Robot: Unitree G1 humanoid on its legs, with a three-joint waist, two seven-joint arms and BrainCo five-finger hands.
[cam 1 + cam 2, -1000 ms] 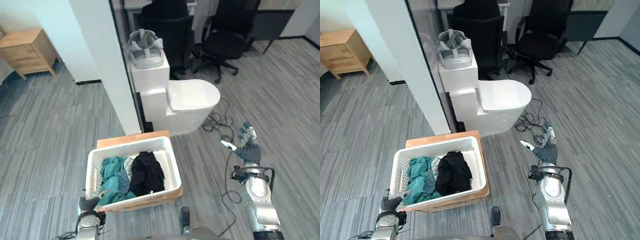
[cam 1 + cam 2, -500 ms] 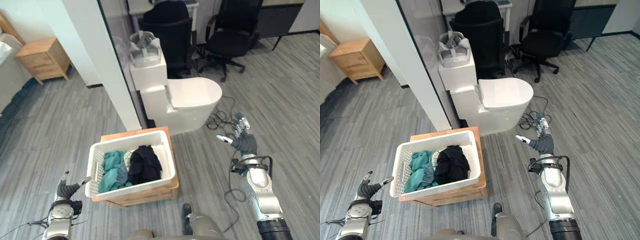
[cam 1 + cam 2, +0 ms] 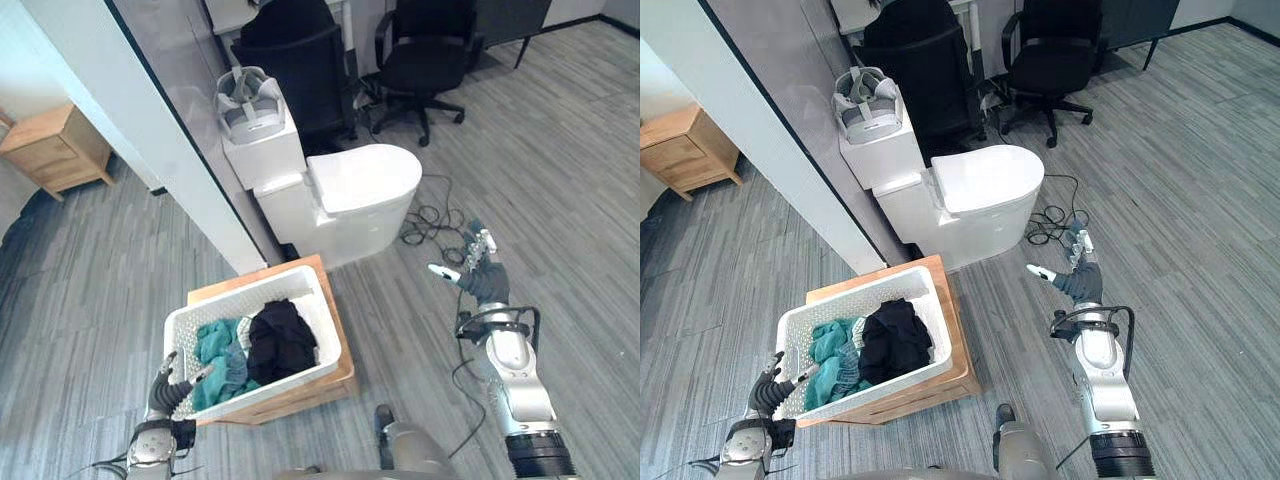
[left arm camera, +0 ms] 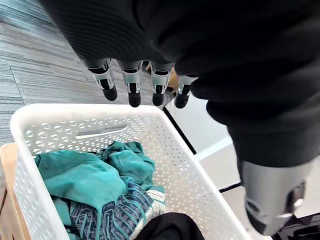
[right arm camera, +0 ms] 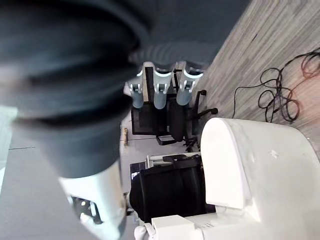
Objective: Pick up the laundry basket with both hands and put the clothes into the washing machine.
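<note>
Upper centre: white toilet [image 3: 360, 185]. Lower left: white laundry basket [image 3: 328, 318] on a wooden stand [image 3: 310, 385], clothes [image 3: 278, 340] inside (teal beside black). Left hand [image 3: 165, 388] at the basket's lower-left corner, fingers straight, gripping nothing; right hand [image 3: 485, 278] at mid-right, fingers spread, empty.

Left of the basket [image 3: 290, 378] and right of it you have bare floor [image 3: 90, 300] to swing through. Behind the basket the toilet [image 3: 350, 195] and the white partition [image 3: 150, 150] stand close (its wooden stand [image 3: 310, 390] nearly reaches both). Your left hand [image 3: 162, 392], fingers straight, sits at the basket's near left corner.
</note>
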